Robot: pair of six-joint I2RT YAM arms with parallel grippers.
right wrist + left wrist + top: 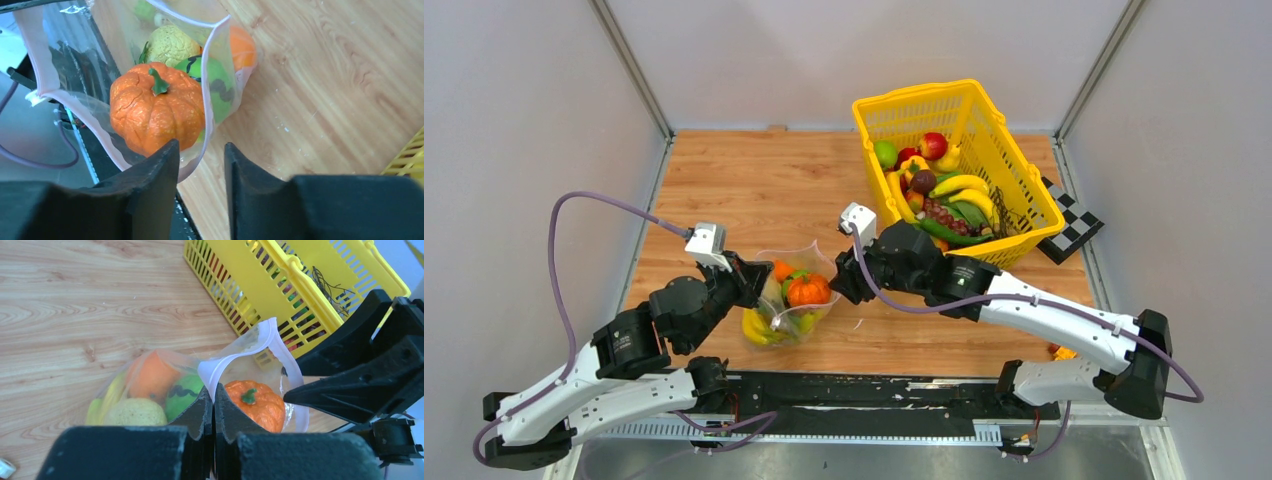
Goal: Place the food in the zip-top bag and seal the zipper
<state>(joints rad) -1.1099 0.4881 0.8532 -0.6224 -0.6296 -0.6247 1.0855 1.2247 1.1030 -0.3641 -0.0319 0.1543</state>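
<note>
In the top external view, the left arm reaches in from the near left corner and the right arm bends in from the near right. The left gripper (pixel 759 285) and right gripper (pixel 842 282) flank the zip-top bag (pixel 789 318), which stands on the table (pixel 754 190) with food (pixel 808 290) inside. The yellow basket (pixel 1014 170) sits well apart at the far right.

The left wrist view adds what the top view cannot show. The left gripper (pixel 213 395) is pressed together on the zipper (pixel 216 364) at the bag's near rim. A toy pumpkin (pixel 255 402) lies just behind it. The right gripper (pixel 290 382) is spread at the opposite rim.

From the right wrist we see its fingers (pixel 160 175) parted. The bag's edge hangs in the gap between them, unclamped, with the pumpkin (pixel 155 107) just beyond.
</note>
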